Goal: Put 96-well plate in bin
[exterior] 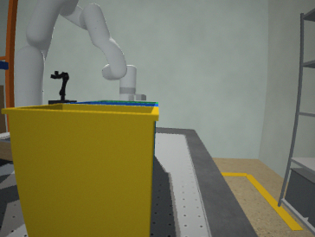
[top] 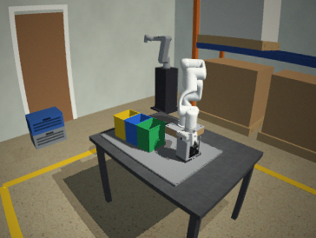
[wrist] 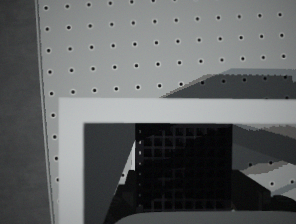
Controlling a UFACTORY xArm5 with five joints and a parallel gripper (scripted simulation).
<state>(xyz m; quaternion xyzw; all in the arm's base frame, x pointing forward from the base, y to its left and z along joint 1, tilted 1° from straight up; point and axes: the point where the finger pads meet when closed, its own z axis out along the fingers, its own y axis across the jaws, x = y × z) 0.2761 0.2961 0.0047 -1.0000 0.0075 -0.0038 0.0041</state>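
Note:
The white stack rack K1 point(top: 184, 148) point(wrist: 175, 110) stands on the grey dotted mat point(top: 143, 157) point(wrist: 125, 50), to the right of the bins. The wrist view looks straight down through the rack's top frame at the dark gridded upper 96-well plate point(wrist: 185, 170) point(top: 194, 150). My gripper point(top: 191, 139) is lowered into the top of the rack and is shut on this plate. The lower plate is hidden beneath it. The green RETURNS bin point(top: 151, 134) stands upright, nearest the rack. In the exterior view only its thin green rim point(exterior: 130, 101) shows.
A blue bin point(top: 135, 126) and a yellow bin point(top: 123, 122) point(exterior: 86, 164) stand upright in a row with the green one. The dark table point(top: 234, 161) carries the mat. A black pedestal with a second arm point(top: 166, 89) and cardboard boxes point(top: 234, 91) stand behind.

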